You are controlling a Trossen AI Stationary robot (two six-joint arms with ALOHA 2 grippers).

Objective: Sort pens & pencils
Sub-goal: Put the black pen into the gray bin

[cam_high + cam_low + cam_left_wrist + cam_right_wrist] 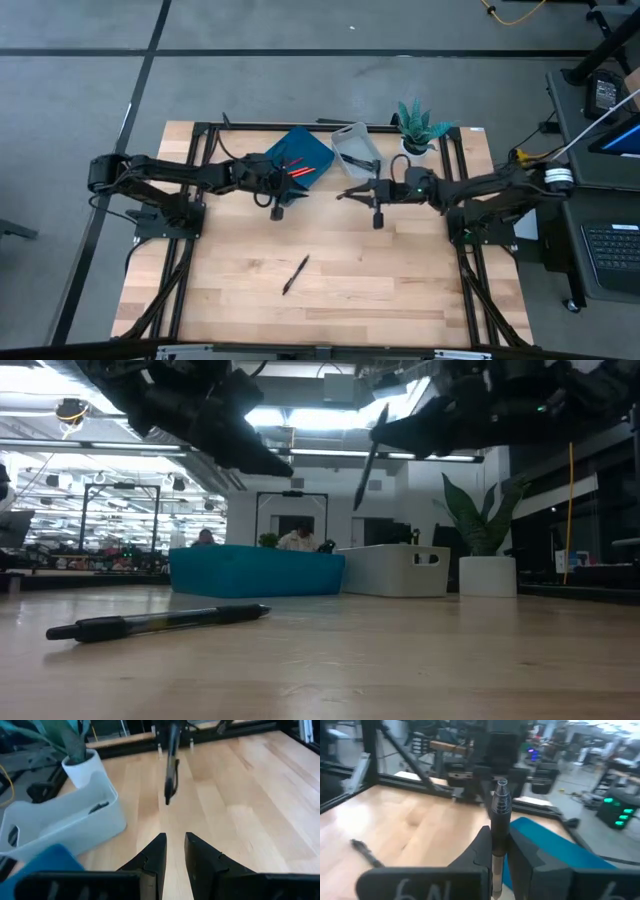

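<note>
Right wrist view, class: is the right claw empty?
No, the right claw is shut on a black pen that stands upright between its fingers.

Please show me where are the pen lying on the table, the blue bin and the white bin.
pen lying on the table (295, 274): high view, middle of its barrel.
blue bin (255, 572): low view, its front wall.
white bin (75, 822): left wrist view, its near side wall.
</note>
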